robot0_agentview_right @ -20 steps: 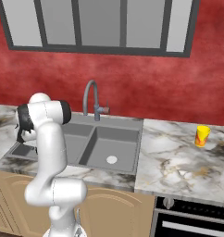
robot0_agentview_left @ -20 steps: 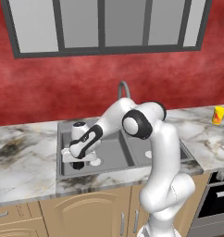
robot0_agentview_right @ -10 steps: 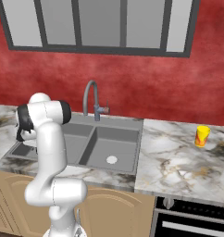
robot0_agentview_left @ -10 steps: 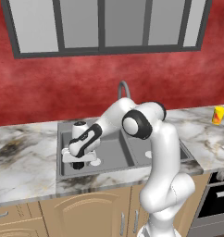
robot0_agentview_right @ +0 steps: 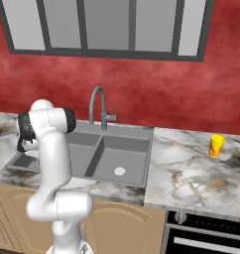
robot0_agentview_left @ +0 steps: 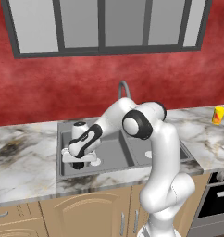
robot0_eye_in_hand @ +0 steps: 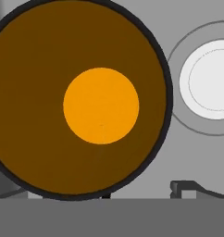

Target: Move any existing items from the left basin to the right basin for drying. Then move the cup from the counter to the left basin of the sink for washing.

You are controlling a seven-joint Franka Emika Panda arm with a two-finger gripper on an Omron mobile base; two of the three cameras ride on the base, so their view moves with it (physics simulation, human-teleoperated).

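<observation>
Jaws spread | gripper (robot0_agentview_left: 78,163) pointing straight down beside jar (robot0_eye_in_hand: 79,99) | left basin (robot0_agentview_left: 111,155)

Red wall (robot0_agentview_left: 86,88), window (robot0_agentview_left: 104,25), oven (robot0_agentview_right: 211,238).

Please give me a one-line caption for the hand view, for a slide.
Open gripper lowered at the side of the black jar with its orange inside, beside the white drain of the left basin.
</observation>
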